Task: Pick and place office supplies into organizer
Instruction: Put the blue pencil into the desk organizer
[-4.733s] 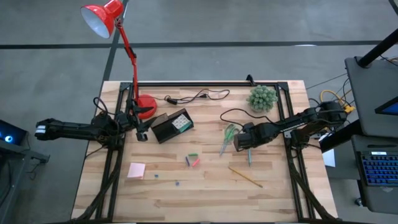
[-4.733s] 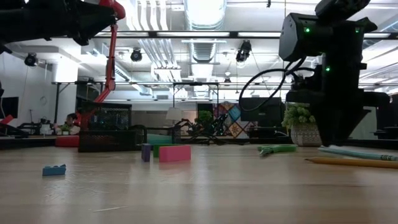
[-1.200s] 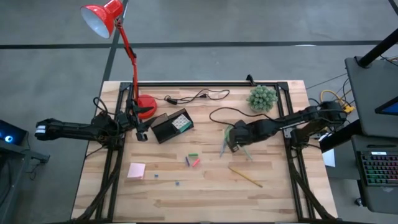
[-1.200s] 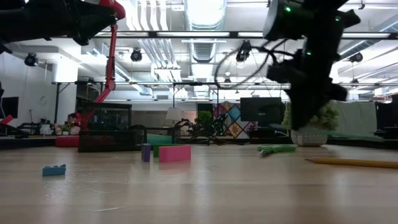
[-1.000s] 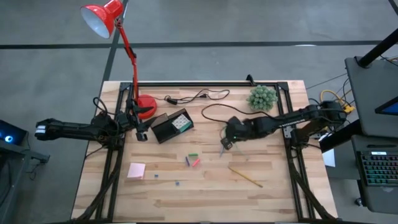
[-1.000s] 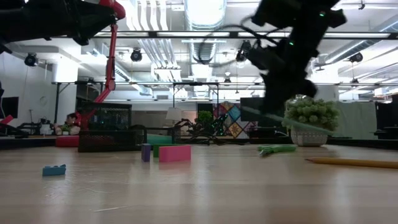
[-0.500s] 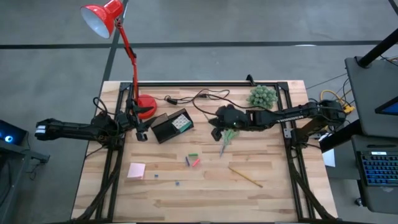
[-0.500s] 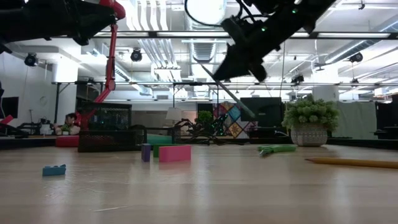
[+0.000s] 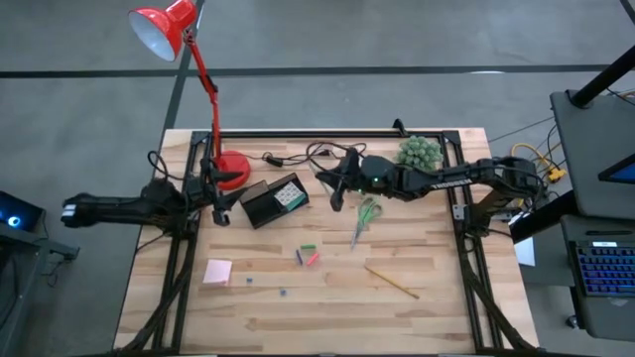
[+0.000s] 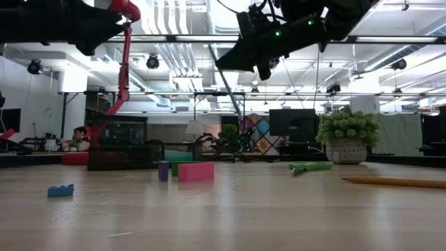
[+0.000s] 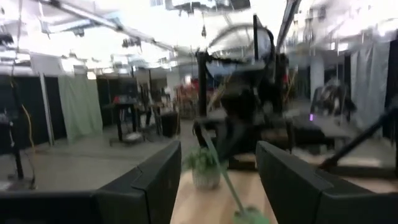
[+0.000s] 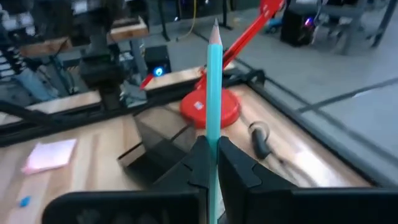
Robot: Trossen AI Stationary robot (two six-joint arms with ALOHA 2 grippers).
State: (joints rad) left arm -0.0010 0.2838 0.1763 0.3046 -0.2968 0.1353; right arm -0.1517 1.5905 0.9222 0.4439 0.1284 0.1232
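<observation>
Two arms worked the wooden table (image 9: 437, 307) seen from above: the right gripper (image 9: 339, 194), pinching a thin teal pencil (image 9: 338, 197), hung at three o'clock of the black organizer (image 9: 273, 200), while the left gripper (image 9: 220, 198), fingers spread, waited at its nine o'clock. Green-handled scissors (image 9: 364, 217) lay at four o'clock of the right gripper. At table level, the pencil (image 10: 226, 87) slanted high above the pink block (image 10: 196, 171). From the right wrist, the pencil (image 12: 212, 93) pointed over the organizer (image 12: 163, 140).
</observation>
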